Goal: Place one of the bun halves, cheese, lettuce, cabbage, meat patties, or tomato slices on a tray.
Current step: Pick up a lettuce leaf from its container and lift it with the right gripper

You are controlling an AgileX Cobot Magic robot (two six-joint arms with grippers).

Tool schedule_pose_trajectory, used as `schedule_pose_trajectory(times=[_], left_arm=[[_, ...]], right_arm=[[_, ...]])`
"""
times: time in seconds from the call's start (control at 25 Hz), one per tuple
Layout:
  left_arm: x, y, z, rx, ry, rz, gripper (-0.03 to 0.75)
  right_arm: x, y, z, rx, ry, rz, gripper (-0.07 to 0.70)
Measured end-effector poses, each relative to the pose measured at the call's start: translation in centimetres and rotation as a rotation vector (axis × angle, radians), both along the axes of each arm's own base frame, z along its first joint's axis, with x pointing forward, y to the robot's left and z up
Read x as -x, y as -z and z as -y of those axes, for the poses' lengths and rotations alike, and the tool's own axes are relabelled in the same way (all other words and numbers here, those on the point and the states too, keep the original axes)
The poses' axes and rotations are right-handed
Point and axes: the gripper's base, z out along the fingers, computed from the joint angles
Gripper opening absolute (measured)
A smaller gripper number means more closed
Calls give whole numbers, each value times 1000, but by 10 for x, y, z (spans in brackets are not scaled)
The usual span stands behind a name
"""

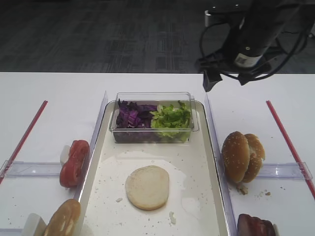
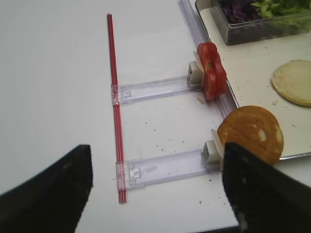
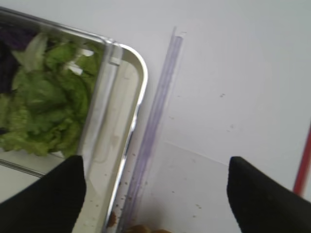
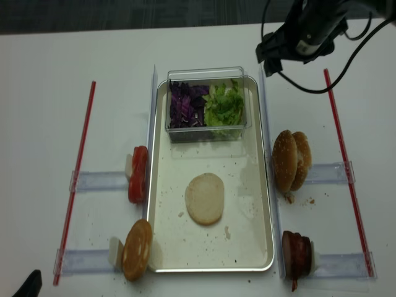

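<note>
right pincer (image 3: 155, 194): wide open, empty | lettuce (image 3: 46, 104): lower-left in tub, apart

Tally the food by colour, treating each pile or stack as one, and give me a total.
Red tomato slices: 1
Purple cabbage: 1
Green lettuce: 1
Pale bun round: 1
Golden-brown bun stacks, right and front left: 2
Dark meat patties: 1
Total: 7

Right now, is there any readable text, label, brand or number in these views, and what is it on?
None can be read. The only candidate is a small pale label on the right arm above the table; it is too small and blurred to make out. The tray, clear tub and food carry no markings.
</note>
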Motion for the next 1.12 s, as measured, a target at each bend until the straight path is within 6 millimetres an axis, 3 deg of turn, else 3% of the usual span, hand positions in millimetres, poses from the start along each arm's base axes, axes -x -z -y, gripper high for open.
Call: schedule_pose_trajectory(times=[0.24,0.64,0.8,1.12], left_arm=[[0,0,0,0,0,0,509],[0,0,0,0,0,0,509],[0,0,0,0,0,0,509],[0,0,0,0,0,0,509]], right_arm=[[1,10,-44,-8,-88,-21,613],[4,21,-92,-16,-188,-30,613],[4,26,-104,-23,-207,-38,613],[4,29,-106,-10,-217,-38,613]])
